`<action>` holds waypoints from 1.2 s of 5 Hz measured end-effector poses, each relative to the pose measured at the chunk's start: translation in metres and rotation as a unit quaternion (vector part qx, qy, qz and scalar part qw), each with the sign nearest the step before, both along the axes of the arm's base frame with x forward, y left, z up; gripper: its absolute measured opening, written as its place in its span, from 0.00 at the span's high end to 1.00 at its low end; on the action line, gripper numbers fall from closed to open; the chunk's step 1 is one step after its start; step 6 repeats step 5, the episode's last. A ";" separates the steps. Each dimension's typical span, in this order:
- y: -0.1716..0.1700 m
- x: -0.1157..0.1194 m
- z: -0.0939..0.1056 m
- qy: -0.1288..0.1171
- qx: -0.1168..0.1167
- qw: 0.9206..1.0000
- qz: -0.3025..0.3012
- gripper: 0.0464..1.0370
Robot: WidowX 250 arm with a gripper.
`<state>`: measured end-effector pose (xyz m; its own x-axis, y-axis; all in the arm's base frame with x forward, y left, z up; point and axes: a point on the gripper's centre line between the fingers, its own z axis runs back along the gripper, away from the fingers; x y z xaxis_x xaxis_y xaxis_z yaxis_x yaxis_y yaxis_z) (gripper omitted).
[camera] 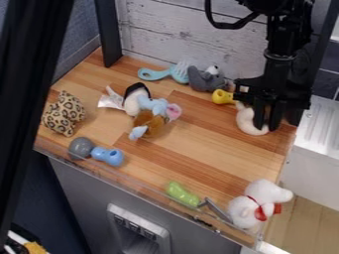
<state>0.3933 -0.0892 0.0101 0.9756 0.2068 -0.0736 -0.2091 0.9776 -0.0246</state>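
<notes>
A white plush toy sits nearest, on the camera side of the pale curved toy. The gripper is at the curved toy; whether its jaws are spread or pinching, I cannot tell. An off-centre hold could let it slip; a sideways drift could knock the yellow toy beside it.

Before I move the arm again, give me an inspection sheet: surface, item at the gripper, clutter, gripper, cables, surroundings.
Surface: wooden top; spills, nothing seen.
Item at gripper: curved white thing, near the right edge.
Clutter: leopard-print plush, gray-and-blue toy, mixed plush pile, blue fork, gray plush, yellow piece, green piece; white plush with red ribbon at the near right corner.
Gripper: lowered at the white thing; grip unclear.
Cables: black loop beside the upper arm.
Surroundings: plank wall behind, ribbed white unit to the right.
</notes>
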 end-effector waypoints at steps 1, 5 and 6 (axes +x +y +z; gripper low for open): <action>0.000 0.001 -0.001 -0.001 0.000 0.999 -0.032 0.97; 0.000 -0.003 0.004 0.024 0.008 0.999 0.030 0.99; 0.000 -0.003 0.004 0.024 0.008 0.999 0.030 0.99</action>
